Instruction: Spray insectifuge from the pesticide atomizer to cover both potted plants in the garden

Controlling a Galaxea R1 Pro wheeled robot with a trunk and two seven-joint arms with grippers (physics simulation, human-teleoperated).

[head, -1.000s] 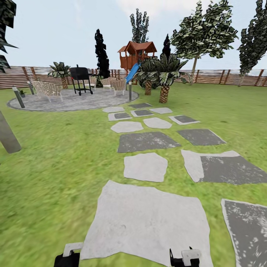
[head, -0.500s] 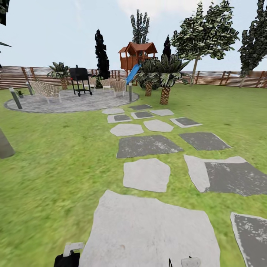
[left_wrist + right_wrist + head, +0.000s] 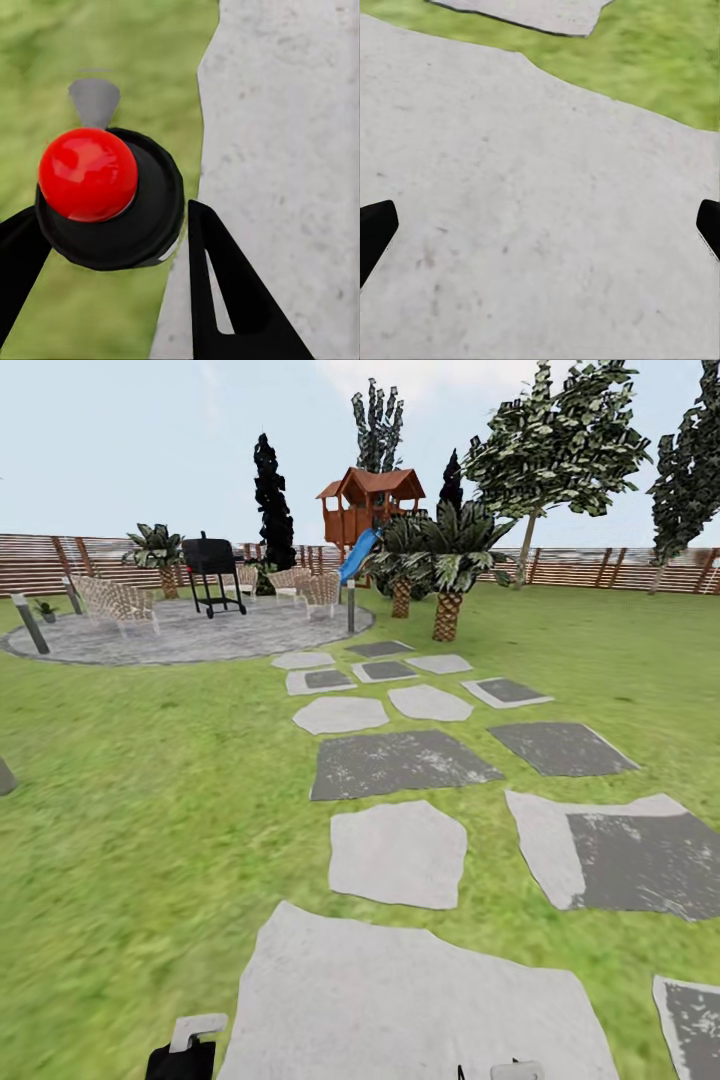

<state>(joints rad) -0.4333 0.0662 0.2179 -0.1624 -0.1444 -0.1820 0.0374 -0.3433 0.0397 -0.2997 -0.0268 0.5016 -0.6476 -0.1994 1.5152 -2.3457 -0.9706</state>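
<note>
My left gripper [image 3: 105,247] clamps the red-topped dark atomizer [image 3: 109,199]; a small potted plant [image 3: 46,609] sits far upper left; right gripper [image 3: 540,225] gapes empty.

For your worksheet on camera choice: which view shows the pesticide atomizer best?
The left wrist view: the pesticide atomizer, red top and dark body, sits between the left tool's fingers. The head view catches only that tool's edge; the right wrist view shows stone and grass.

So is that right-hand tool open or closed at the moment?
Open: in the right wrist view the right tool's two black fingertips sit far apart, with bare stepping stone between them.
</note>
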